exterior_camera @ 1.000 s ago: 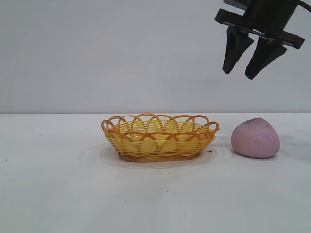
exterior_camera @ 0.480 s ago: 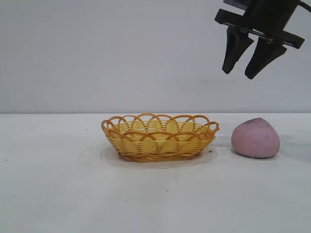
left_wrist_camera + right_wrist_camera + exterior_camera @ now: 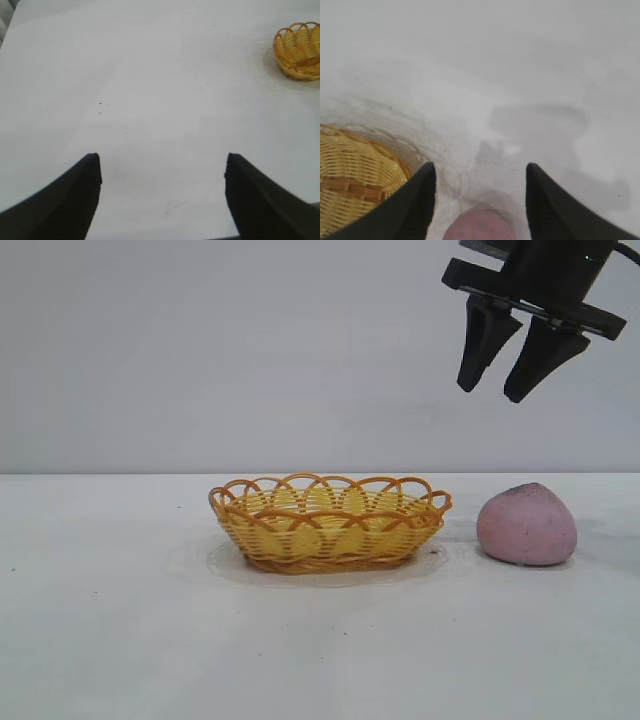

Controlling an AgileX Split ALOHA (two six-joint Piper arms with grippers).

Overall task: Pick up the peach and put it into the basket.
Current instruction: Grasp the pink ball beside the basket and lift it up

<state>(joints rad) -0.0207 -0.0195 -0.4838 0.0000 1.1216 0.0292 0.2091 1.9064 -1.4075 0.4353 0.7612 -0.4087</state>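
The shallow yellow woven basket (image 3: 328, 522) with orange looped rim sits mid-table (image 3: 120, 640), open for loading. Just beside it, toward the right edge, rests the dull pink rounded peach (image 3: 527, 525). Above, the right gripper (image 3: 497, 390) hangs, fingers apart, empty, apparently poised to descend. The left gripper (image 3: 162, 172) idles, spread, well away.

Pink peach (image 3: 526, 526), yellow-orange basket (image 3: 328, 523)

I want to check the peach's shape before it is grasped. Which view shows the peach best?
The exterior view: the whole peach sits on the table right of the basket, unobstructed. The right wrist view shows only its top at the frame edge, between the fingers. The left wrist view does not show it.
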